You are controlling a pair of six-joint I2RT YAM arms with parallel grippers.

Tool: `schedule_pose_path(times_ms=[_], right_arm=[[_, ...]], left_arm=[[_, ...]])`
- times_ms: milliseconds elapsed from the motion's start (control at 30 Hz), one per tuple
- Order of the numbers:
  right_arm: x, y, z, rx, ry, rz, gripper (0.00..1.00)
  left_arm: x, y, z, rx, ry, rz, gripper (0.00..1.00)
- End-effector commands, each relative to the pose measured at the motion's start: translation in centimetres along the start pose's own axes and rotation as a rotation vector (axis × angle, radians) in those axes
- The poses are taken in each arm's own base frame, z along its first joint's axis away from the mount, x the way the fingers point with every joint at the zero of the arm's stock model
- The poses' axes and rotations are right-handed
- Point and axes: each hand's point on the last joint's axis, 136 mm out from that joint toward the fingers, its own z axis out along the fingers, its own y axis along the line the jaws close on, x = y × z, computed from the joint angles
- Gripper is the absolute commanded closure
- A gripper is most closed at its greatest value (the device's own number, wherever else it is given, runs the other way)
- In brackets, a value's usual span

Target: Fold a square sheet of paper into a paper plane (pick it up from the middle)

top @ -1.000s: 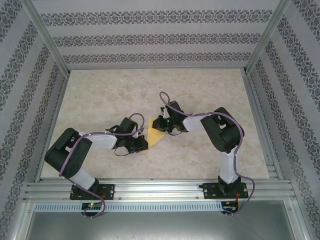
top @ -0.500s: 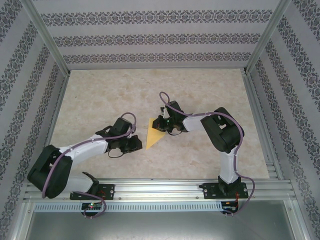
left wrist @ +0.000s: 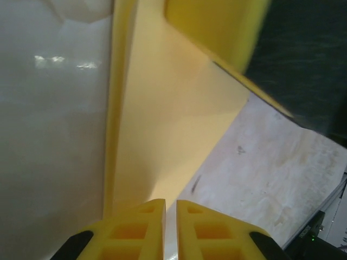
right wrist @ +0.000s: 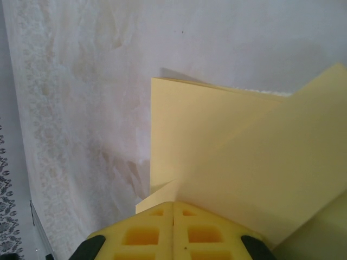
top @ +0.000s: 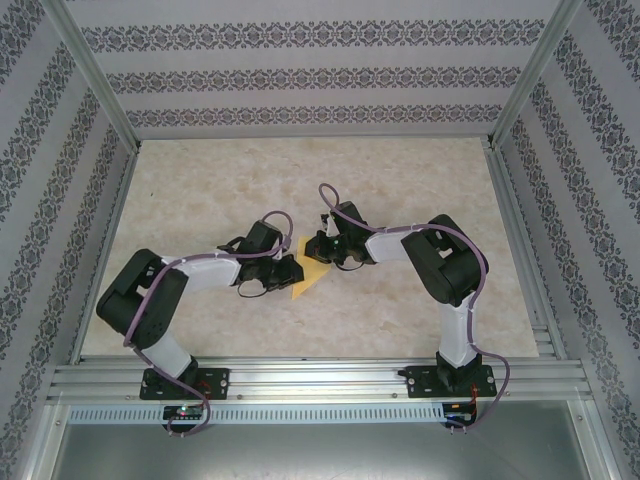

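The square sheet of paper is folded into a yellow pointed shape and lies on the table's middle. In the left wrist view the paper stretches ahead with a raised fold along its left side. My left gripper sits low at the paper's left edge. Its jaws stand a narrow slit apart with nothing between them. My right gripper is shut at the paper's far tip. In the right wrist view its tips meet a lifted flap of paper. Whether they pinch it I cannot tell.
The pale marbled table is fenced by aluminium rails at the near edge and patterned walls on three sides. The two arms' wrists stand close together over the paper.
The left arm swung out to the left, then came back to the paper's left edge. Its jaws parted slightly. The right arm and the paper have stayed put.
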Motion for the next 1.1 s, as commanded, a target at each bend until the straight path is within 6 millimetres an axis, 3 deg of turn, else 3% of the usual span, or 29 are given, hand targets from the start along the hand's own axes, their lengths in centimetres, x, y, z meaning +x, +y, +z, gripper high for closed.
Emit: schedule_pose_path(times_ms=[0,267,467,600,767,1067], right_arm=[[4.1,-7.1,1.1,0.238,0.088,0.083,0.93],[2.2,-3.8,0.4,0.166,0.063,0.047,0.91],[0.6,1.2,-1.3,0.086,0.031,-0.045,0.88],[0.9,3.4,-1.8,0.064,0.021,-0.088,0.88],[2.1,3.3,-0.8,0.051,0.027,-0.066,0.88],[3.1,-1.2,1.7,0.121,0.035,0.005,0.91]], left_arm=[[-0.7,-0.1,0.4,-0.003,-0.009,0.008,0.87],[2.6,7.4,1.5,-0.254,0.083,-0.029,0.98],[3.8,9.4,1.4,-0.309,0.105,-0.024,1.00],[4.0,9.9,1.3,-0.330,0.106,-0.022,1.00],[3.9,9.7,1.2,-0.325,0.105,-0.021,1.00],[3.8,9.7,1.3,-0.320,0.101,-0.022,1.00]])
